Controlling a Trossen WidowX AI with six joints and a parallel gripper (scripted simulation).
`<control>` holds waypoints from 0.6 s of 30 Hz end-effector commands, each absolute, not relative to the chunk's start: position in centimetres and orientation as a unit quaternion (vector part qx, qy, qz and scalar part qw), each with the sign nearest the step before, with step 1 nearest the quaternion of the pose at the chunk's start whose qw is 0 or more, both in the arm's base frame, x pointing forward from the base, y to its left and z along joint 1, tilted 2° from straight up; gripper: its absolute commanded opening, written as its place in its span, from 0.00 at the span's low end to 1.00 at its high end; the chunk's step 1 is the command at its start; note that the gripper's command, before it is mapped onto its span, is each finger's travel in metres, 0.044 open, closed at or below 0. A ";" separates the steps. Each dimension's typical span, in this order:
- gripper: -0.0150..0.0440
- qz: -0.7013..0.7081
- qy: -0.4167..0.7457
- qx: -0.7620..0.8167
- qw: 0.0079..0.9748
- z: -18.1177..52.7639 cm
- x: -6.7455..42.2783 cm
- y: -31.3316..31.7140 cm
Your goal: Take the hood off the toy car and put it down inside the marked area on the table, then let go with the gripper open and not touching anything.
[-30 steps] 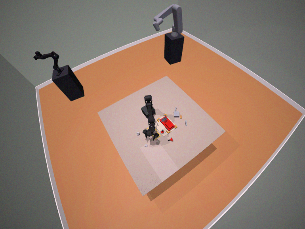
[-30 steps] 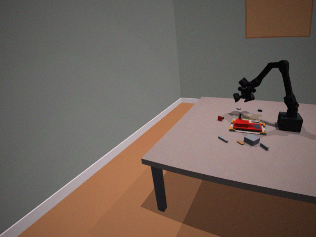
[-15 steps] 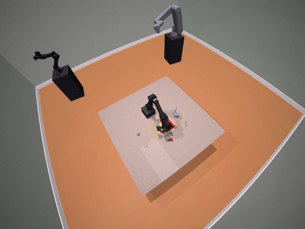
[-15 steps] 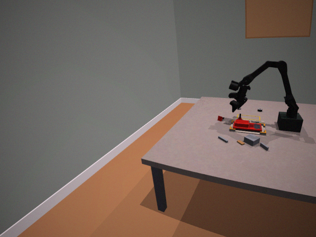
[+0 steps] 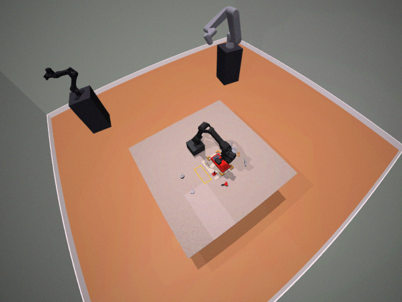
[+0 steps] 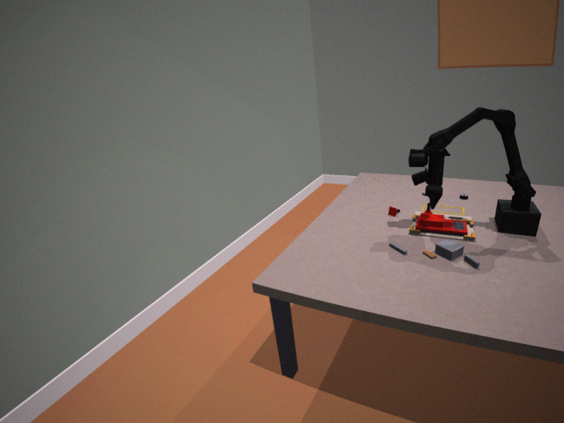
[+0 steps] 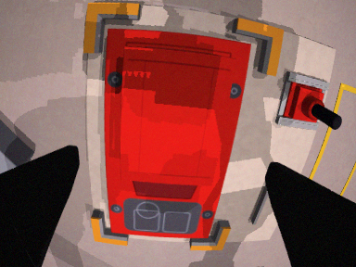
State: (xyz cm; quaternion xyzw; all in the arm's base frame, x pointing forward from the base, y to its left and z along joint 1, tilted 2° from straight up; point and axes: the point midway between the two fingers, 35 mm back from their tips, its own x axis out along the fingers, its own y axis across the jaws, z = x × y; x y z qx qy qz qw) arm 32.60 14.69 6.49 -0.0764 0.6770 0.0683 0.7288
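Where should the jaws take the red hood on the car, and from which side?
From straight above, across its two long side edges. The hood lies flat in the car, narrower than the open gripper, whose fingers already straddle it.

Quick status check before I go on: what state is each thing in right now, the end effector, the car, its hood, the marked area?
End effector: open, holding nothing, above the car.
Toy car: sitting inside its orange corner brackets.
Hood: on the car, not lifted.
Marked area: yellow dashed outline, nothing inside it.
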 end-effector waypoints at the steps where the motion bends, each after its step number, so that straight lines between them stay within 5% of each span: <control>1: 1.00 0.071 0.681 -0.076 0.725 6.3 32.5 14.7; 18: 1.00 0.071 0.681 -0.077 0.725 5.1 32.6 14.7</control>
